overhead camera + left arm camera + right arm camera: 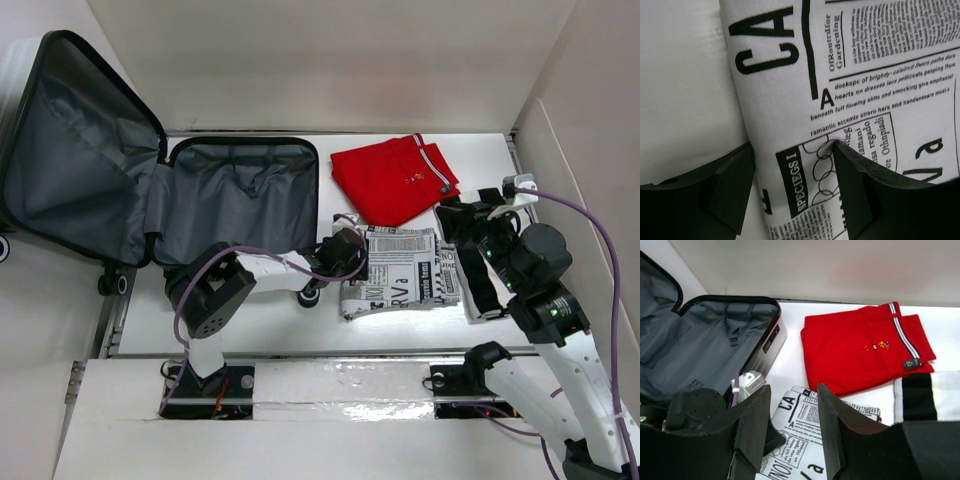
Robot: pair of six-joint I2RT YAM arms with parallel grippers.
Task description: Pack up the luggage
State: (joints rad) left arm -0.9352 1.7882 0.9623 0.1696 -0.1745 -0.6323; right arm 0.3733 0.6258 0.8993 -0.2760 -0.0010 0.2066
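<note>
1. White table (262, 318), plain white walls on three sides. That is all I have for a backdrop on the overhead feed.
2. The luggage (240, 200) lies open to the left of the left gripper (792, 150), its near corner just beside that wrist. The lid leans back against the left wall, and grey lining shows in both halves.
3. Left gripper: jaws apart. It sits low on the left edge of the print cloth (400, 270), straddling it, so the cloth runs through the gap.
4. On its wrist feed the right finger (860, 185) touches the cloth, where a small pucker has formed. The left finger (725, 192) sits at the cloth's edge, with bare table beyond it.
5. I see no squeeze on the cloth — the gap is wide.
6. Right gripper (794, 390): jaws apart, with nothing between them. It is raised above the table, and through the gap I look down on the print cloth.
7. A folded red garment (860, 352) lies flat ahead of the right gripper, beyond the print cloth and just beside it.
8. A black-and-white cloth (920, 397) lies to that gripper's right, partly hidden by its finger.
9. From the right gripper the luggage is ahead and to the left, and the left arm sits between them.
</note>
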